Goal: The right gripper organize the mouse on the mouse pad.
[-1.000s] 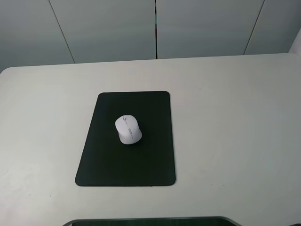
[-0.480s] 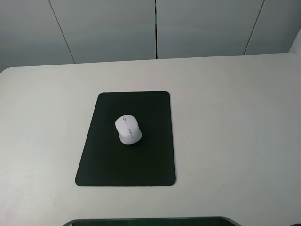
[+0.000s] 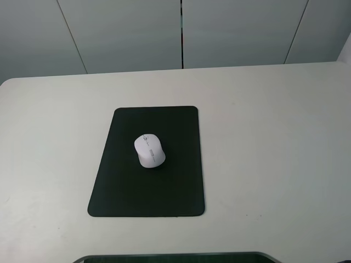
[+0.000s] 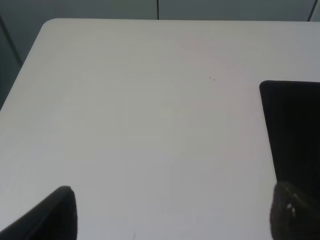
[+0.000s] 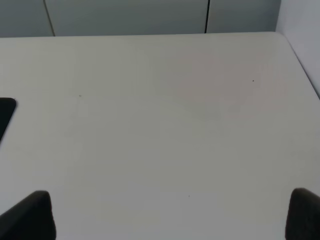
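Nothing has moved since the earlier frames: mouse and pad lie exactly as before, and no arm enters the overhead view. Left gripper (image 4: 170,212): two black fingertips at the edges of its wrist view, set wide apart over bare table, holding nothing; one corner of the pad shows beside it. Large flat matte black rectangular mouse pad (image 3: 126,186) with rounded corners: lies left of the table's centre, long axis running from near edge to far edge. Small white oval mouse (image 3: 149,150) with grey scroll wheel: rests on the pad's upper middle, well inside its borders, long axis roughly along the pad's length but turned slightly, wheel end pointing toward the far wall and a little leftward. Right gripper (image 5: 172,215): two black fingertips spread wide above bare table, empty, well apart from the mouse. Surface: smooth off-white table (image 3: 274,137) with rounded far corners. Room: plain grey wall panels (image 3: 236,33) divided by thin dark seams.
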{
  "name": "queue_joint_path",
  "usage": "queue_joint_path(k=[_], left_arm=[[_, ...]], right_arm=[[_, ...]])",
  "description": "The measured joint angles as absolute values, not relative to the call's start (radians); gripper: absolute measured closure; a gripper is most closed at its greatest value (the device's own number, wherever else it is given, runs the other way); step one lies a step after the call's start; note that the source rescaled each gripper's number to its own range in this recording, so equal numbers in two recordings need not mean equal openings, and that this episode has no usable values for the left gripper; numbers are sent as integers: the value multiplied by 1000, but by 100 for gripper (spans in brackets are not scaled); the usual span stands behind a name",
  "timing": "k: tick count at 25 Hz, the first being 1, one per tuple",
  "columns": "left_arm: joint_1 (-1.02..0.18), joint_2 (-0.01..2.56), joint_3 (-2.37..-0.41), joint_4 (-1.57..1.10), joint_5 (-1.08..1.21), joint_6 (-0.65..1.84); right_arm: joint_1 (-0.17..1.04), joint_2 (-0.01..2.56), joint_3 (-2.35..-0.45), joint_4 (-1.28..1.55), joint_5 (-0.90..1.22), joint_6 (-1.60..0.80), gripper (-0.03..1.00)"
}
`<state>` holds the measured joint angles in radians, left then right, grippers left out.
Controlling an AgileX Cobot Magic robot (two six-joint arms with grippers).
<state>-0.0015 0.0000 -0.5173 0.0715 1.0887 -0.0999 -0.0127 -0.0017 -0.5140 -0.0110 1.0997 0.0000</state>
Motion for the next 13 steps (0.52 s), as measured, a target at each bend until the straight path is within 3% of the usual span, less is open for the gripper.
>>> queue_joint_path(k=[13], left_arm=[[-2,0,-517,71,1089,-100]], right_arm=[[-13,-2,-514,-11,1100,0,-3]])
